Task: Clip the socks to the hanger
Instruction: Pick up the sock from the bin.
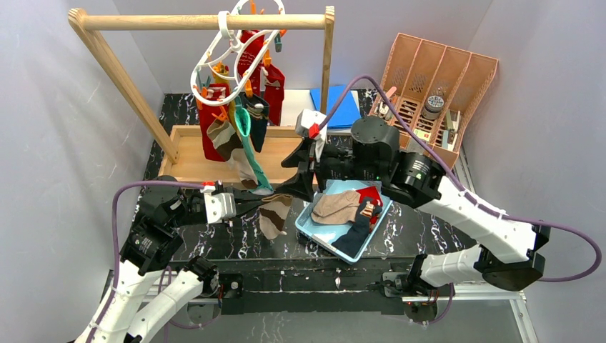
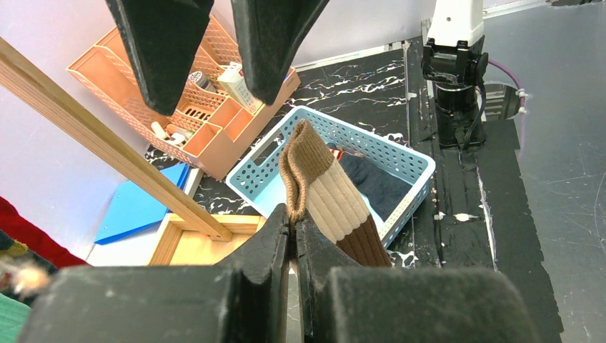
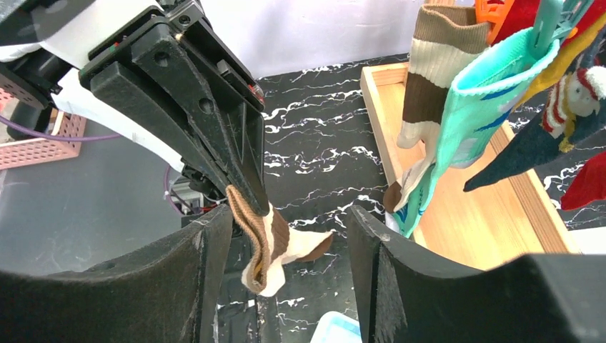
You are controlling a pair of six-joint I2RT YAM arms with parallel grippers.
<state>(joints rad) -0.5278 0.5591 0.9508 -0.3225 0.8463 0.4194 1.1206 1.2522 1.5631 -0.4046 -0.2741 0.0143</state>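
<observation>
Left gripper: we pinch the brown striped sock by its cuff, letting it hang free.
Right gripper: our jaws stand apart, facing it, likely for a second hold.

The white plastic ring hanger with orange and teal clips runs off the top edge of the overhead view, and the bits in the pink slotted plastic organiser are too small to name. The right arm hides the far corner of the light blue perforated plastic basket. At the left wrist view's left edge, red and green cloth is a cut-off blur.
</observation>
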